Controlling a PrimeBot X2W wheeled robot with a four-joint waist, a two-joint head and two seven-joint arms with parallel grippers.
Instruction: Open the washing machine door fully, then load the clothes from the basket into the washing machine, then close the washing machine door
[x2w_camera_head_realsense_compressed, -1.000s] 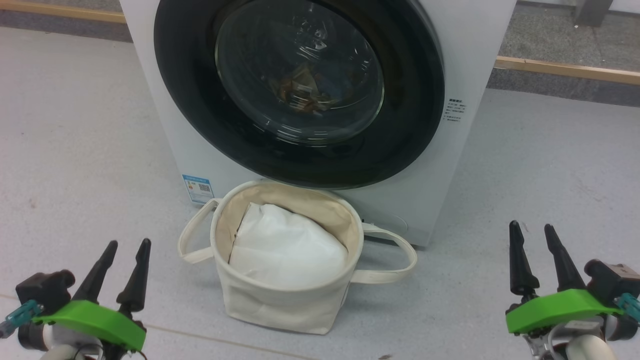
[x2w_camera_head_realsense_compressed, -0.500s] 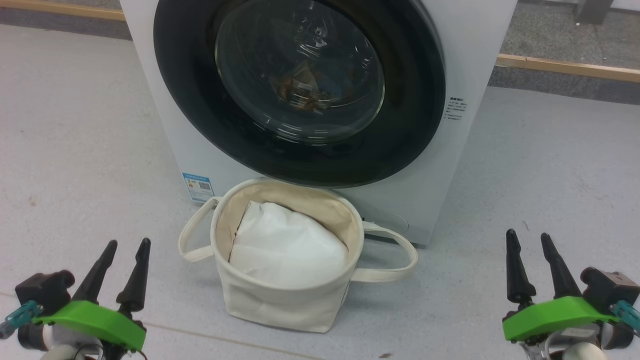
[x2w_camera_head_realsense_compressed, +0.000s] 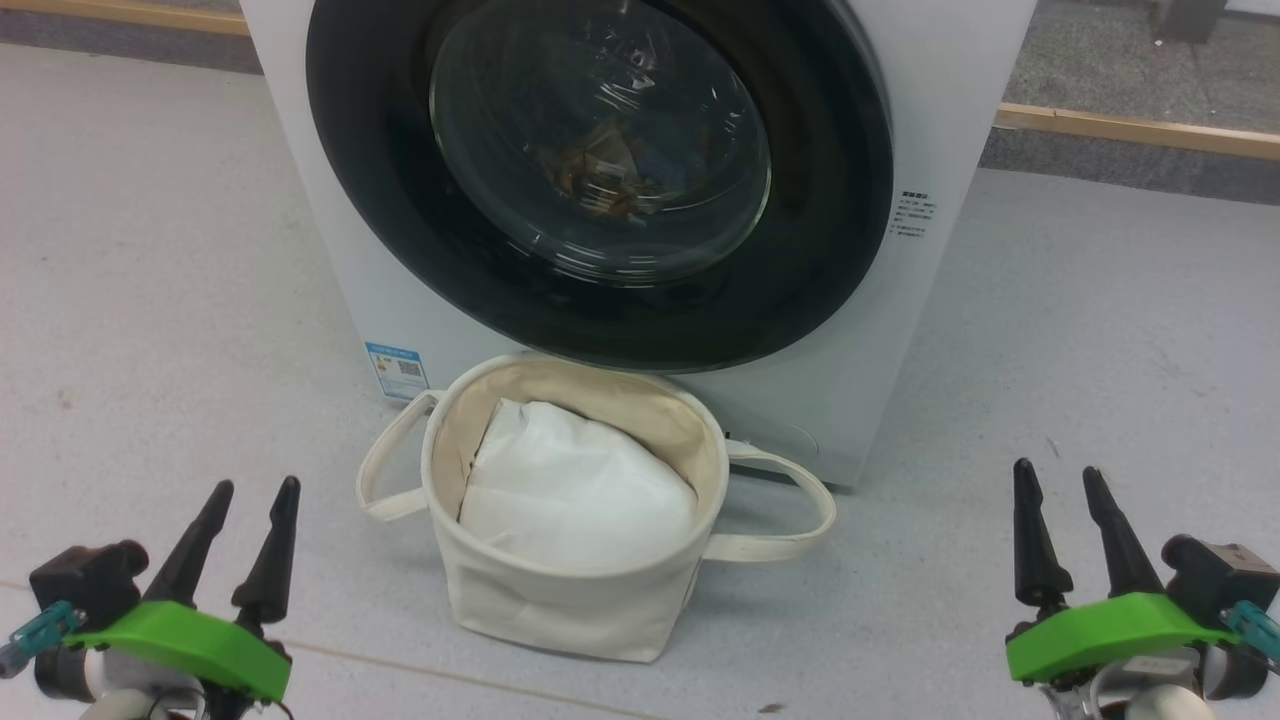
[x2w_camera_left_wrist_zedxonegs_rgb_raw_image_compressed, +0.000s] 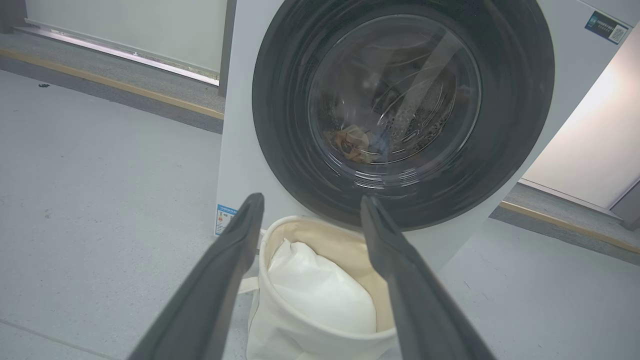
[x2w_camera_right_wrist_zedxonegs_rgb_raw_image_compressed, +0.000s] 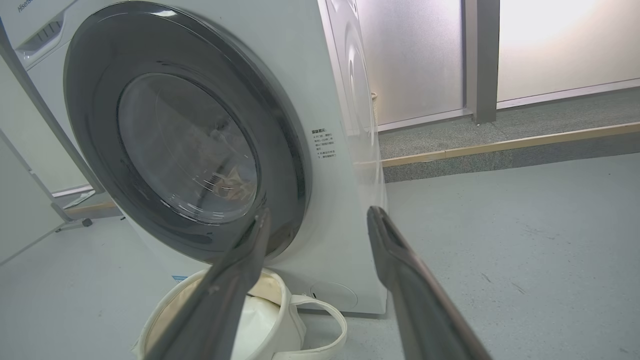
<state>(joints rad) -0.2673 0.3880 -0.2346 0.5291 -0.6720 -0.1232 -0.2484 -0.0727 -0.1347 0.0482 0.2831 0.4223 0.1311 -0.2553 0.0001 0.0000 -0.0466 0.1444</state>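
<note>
Apparently all three steps are done: the washer door (x2w_camera_head_realsense_compressed: 380, 200) sits flush and shut with the clothes (x2w_camera_head_realsense_compressed: 600, 185) behind its glass, ahead of and between the left gripper (x2w_camera_head_realsense_compressed: 256, 483) and right gripper (x2w_camera_head_realsense_compressed: 1055, 466), both spread and empty, the basket (x2w_camera_head_realsense_compressed: 560, 610) nearer between them holding a white lump (x2w_camera_head_realsense_compressed: 570, 490).

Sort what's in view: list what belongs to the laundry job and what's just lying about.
Job: washing machine, its door (shut), basket, patterned clothes behind the glass, left hand, right hand (both open).

Lying about: white lump in the basket, blue label, wooden floor strip.
</note>
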